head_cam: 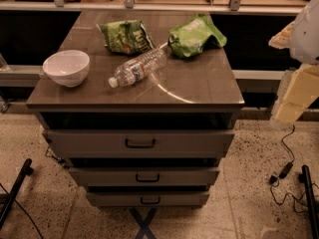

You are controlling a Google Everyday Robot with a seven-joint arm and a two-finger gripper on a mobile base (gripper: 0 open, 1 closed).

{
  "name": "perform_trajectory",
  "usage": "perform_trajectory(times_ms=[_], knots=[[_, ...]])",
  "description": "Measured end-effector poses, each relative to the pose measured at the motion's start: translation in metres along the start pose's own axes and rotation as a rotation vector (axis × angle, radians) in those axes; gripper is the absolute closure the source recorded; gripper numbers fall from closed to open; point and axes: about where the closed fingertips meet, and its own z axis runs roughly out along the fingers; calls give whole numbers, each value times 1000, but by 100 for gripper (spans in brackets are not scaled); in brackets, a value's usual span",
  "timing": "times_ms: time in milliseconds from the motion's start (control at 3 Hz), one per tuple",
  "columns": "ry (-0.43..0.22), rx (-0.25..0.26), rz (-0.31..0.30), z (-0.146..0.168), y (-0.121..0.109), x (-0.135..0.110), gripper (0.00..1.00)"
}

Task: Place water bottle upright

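Pincer (293, 97) hangs at right edge, wide open; water bottle (138, 67) lies diagonally, cap (112, 82) pointing near-left.

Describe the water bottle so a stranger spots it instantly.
On the drawer cabinet's top, right of the white bowl and before two green snack bags, lies the water bottle. It alone is clear, on its side, white cap toward the bowl. The gripper hangs right of the cabinet.

Clear water bottle (138, 67) on its side, pincer (293, 99) far right
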Motion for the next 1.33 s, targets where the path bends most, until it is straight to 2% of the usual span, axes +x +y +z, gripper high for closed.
perform_trajectory(times_ms=[333,667,1333], knots=[[0,3,-1,0,-1,-1,0],[25,5,-83,5,-15,-19,0],[137,15,-329,34,-82,-89,0]])
